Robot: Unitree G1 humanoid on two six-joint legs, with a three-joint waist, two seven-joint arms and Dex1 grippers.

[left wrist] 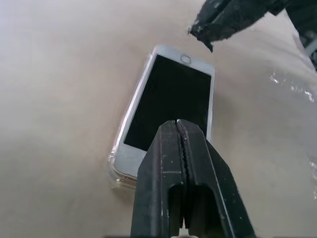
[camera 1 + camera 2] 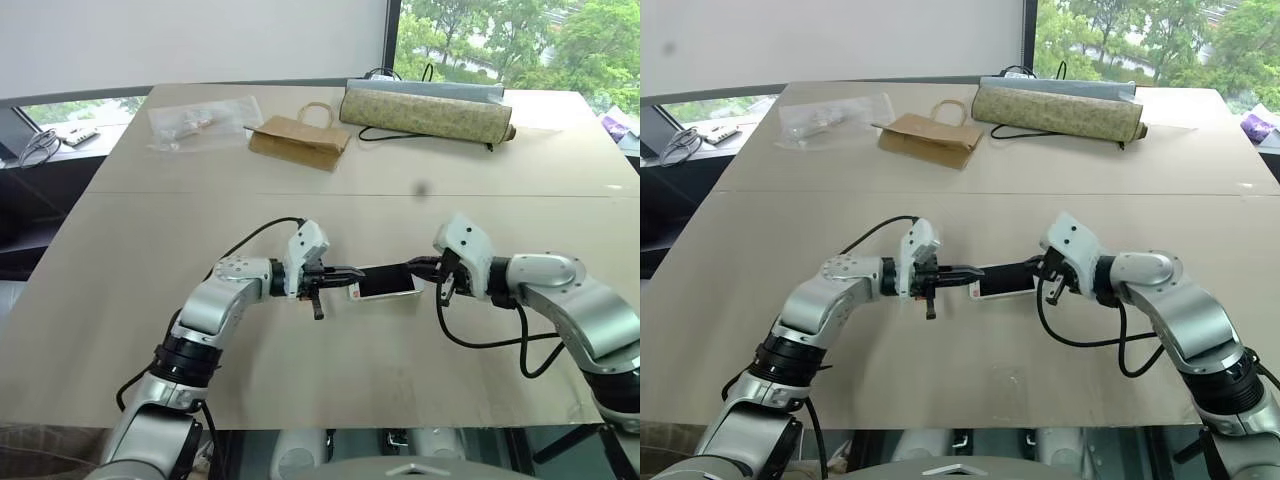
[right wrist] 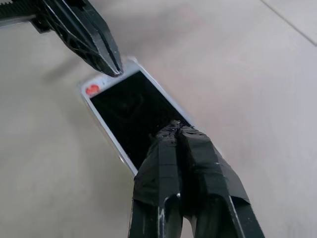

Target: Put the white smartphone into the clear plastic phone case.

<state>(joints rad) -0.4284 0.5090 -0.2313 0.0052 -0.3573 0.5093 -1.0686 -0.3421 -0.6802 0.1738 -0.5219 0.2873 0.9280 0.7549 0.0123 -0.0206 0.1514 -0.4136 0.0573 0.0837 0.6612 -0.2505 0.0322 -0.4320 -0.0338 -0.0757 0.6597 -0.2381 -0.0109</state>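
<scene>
Lying flat: the white smartphone (image 2: 386,283), screen up, seated inside the clear plastic phone case (image 1: 120,159), whose transparent rim shows around the phone's edges.
Table: the wooden table (image 2: 330,370) carries the phone near its front middle.
Left gripper: the left gripper (image 2: 352,272) has its jaws pressed together, tips over the phone's left end, where a red sticker (image 3: 92,89) sits.
Right gripper: the right gripper (image 2: 418,264) has its jaws together too, tips at the phone's right end.
Beyond the phone: a brown paper bag (image 2: 300,140) lies far behind it.
Far left of the bag: a crinkled clear plastic bag (image 2: 203,120).
Far right of the bag: a patterned roll (image 2: 425,112).
</scene>
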